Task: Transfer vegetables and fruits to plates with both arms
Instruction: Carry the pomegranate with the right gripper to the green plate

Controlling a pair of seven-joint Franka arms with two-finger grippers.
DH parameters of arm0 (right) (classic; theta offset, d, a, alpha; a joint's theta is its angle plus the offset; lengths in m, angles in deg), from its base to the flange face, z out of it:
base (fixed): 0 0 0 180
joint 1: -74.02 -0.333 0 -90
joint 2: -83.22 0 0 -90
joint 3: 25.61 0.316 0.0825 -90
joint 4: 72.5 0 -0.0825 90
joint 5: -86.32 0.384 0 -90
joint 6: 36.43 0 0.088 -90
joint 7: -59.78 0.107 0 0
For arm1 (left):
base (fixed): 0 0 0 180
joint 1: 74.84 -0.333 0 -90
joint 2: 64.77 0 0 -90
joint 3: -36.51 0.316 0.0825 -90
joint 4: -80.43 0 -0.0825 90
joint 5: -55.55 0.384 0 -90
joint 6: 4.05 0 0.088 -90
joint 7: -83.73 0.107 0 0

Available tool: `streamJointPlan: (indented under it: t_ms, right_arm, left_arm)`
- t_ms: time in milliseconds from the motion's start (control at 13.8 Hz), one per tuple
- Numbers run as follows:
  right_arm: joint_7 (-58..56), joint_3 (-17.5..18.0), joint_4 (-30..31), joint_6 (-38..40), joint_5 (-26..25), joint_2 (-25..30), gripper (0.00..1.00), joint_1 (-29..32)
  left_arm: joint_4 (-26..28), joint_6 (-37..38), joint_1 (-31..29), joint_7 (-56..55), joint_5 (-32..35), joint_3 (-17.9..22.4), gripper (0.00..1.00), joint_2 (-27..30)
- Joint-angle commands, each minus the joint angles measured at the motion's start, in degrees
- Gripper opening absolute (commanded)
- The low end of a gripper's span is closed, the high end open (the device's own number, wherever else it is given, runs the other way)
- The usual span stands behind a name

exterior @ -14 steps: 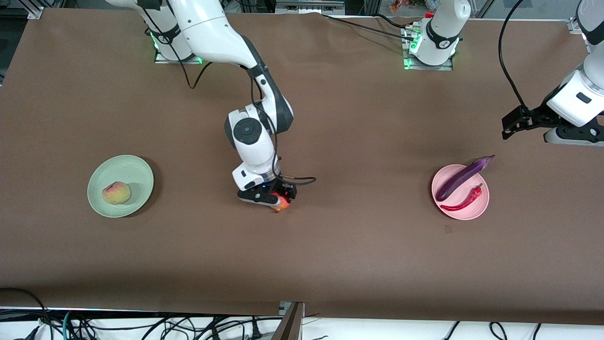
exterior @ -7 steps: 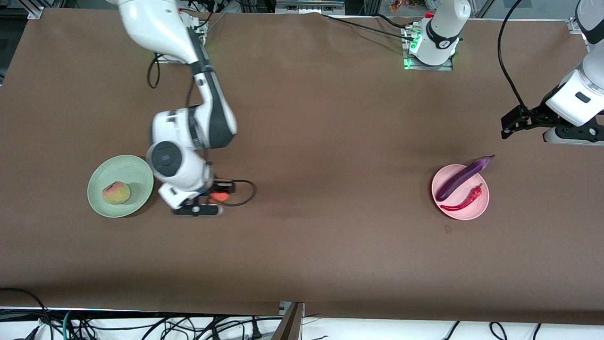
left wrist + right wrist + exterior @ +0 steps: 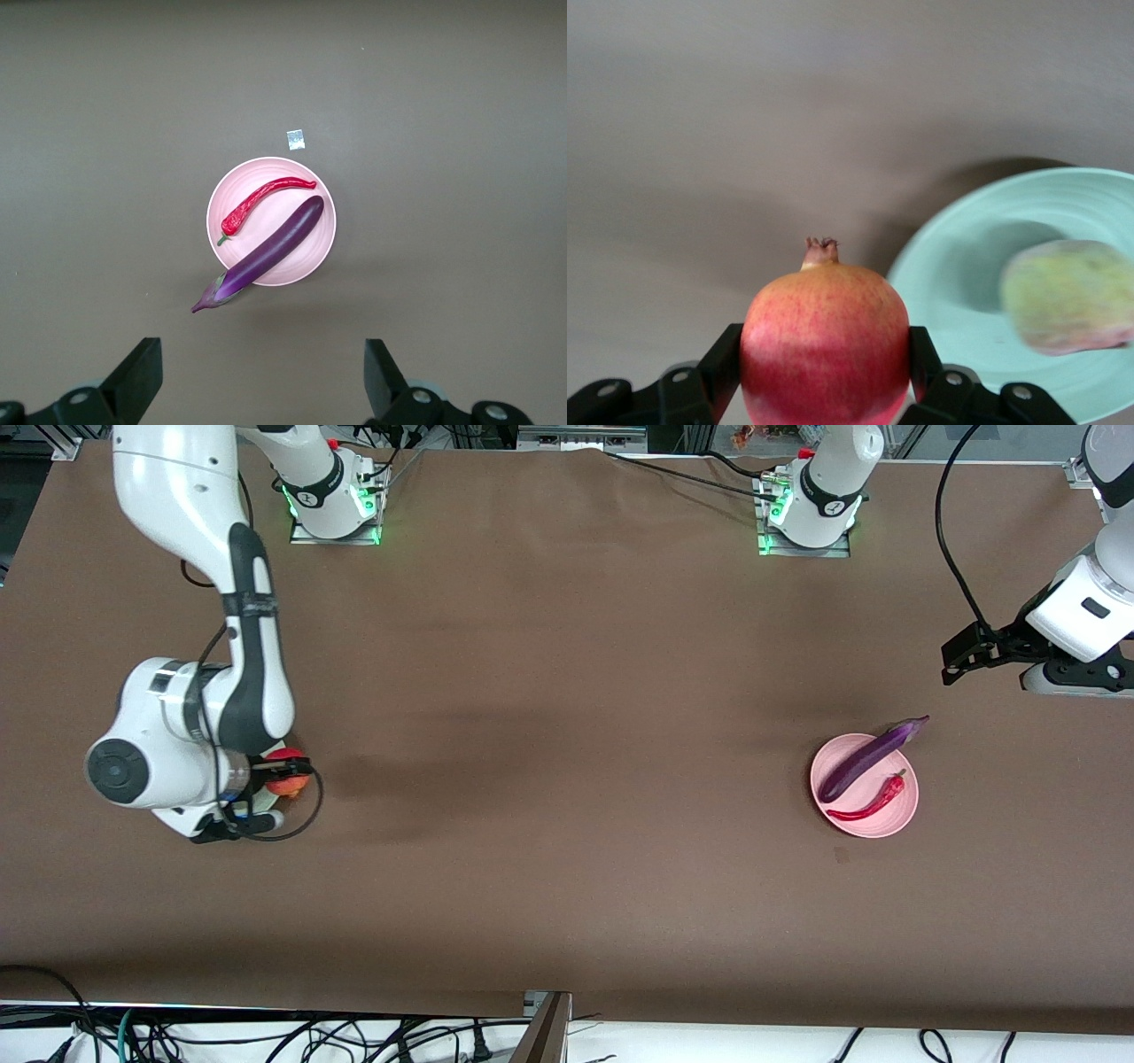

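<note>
Front view: right gripper (image 3: 282, 779), clamped on red fruit (image 3: 287, 771), has carried it from mid-table to green plate's (image 3: 1099, 190) rim; left gripper (image 3: 966, 660) waits, jaws wide, empty.

Mint plate (image 3: 983, 292) hidden under right arm; yellow-green fruit (image 3: 1070, 297) blurred

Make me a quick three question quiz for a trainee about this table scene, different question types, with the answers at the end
1. True or false: the eggplant and the chili pepper both lie on the pink plate.
2. Multiple choice: what does the right gripper hold? A) a chili pepper B) the red fruit C) nothing
3. Fill in: the yellow-green fruit lies on the ____ plate.

Key:
1. True; the eggplant's stem end overhangs the rim.
2. B; its fingers are shut on the red fruit, beside the mint green plate. The left gripper waits open above the pink plate.
3. Mint green.
</note>
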Motion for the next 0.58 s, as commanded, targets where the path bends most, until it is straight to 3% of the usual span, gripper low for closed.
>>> streamJointPlan:
  t_ms: [0, 506]
  right_arm:
    - [-5.3, 0.4, 0.5, 0.2, -0.5, -0.6, 0.34, 3.1]
    - [-6.4, 0.4, 3.4, -4.5, -0.5, -2.3, 0.34, 4.4]
  left_arm:
    - [-1.5, 1.4, -0.4, 0.0, -0.9, -0.5, 1.00, -0.3]
    - [-2.1, 2.1, 0.0, 0.0, -1.1, -0.6, 1.00, -0.4]
